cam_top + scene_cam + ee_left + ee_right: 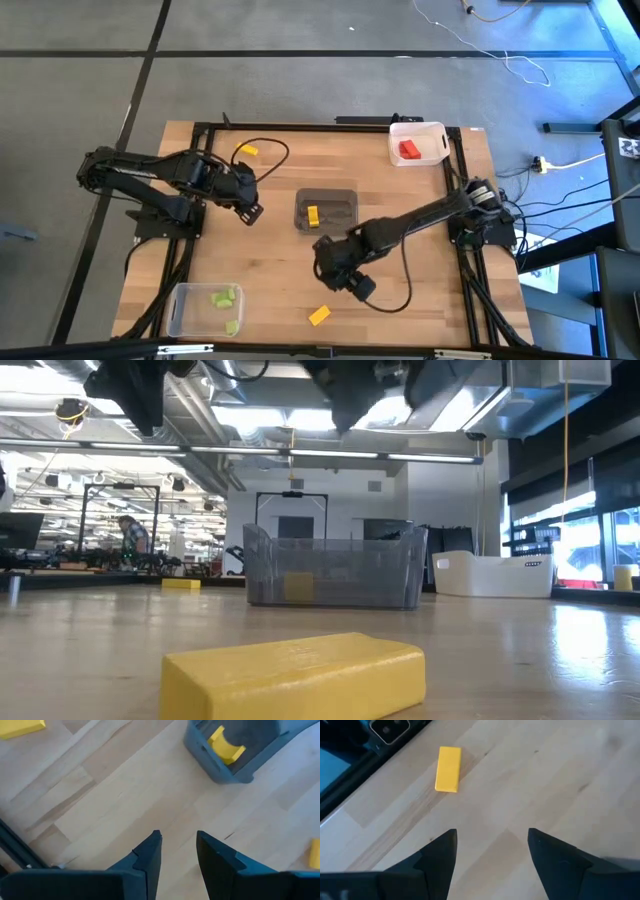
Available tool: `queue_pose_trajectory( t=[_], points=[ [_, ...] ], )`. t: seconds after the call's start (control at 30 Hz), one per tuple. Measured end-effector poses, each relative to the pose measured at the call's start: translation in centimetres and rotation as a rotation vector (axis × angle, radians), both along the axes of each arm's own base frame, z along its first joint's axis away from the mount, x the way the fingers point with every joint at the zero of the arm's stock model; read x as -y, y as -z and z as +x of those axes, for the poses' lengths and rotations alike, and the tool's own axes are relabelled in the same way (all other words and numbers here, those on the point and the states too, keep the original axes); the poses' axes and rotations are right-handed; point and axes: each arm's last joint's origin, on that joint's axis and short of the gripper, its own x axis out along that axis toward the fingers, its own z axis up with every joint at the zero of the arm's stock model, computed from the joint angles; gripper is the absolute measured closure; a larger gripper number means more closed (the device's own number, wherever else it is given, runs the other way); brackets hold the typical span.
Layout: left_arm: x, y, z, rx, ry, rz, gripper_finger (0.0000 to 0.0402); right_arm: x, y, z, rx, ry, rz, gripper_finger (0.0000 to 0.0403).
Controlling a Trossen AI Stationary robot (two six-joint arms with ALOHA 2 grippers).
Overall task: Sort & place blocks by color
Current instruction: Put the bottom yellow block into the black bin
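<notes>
Wooden tabletop (pixel 270 270) sitting on grey floor (pixel 80 100). Grey bin (pixel 345 199) sitting mid-tabletop, white bin (pixel 434 130) at far right corner, clear bin (pixel 185 295) at near left corner. Black cable (pixel 272 146) looping on tabletop at far left. White cable (pixel 520 65) trailing across floor. Person (pixel 131 538) standing in room background.

A robotics lab: exposed ceiling ducts (pixel 200 420), distant workbenches (pixel 90 560), framed wooden table (pixel 280 170), floor cables (pixel 520 70).

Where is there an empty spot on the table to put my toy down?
Bare wood lies between the white bin and the grey bin, and between the clear bin and the loose yellow block. It is crowded beside the grey bin, where the left gripper and right gripper hover.
</notes>
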Motion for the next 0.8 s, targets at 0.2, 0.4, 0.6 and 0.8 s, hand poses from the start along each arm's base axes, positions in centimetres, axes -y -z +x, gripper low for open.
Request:
queue_pose_trajectory(
  t=[0.2,0.4,0.6,0.8],
  points=[
    [1.1,-1.0,0.0,0.106,0.193,-0.025,0.0287,-1.9,2.9,1.1,-0.005,-0.036,0.014,0.0158],
    [3.1,-1.8,0.5,0.226,0.472,-0.063,0.0287,-3.7,4.7,2.2,0.013,-0.031,0.12,0.0158],
    [4.3,-2.1,0.4,0.268,0.559,-0.037,0.0287,-5.0,7.4,2.5,-0.038,-0.046,0.134,0.0158],
    [4.7,-2.2,0.4,0.28,0.569,-0.034,0.0287,-6.4,8.8,2.6,-0.025,-0.095,0.142,0.0158]
  ],
)
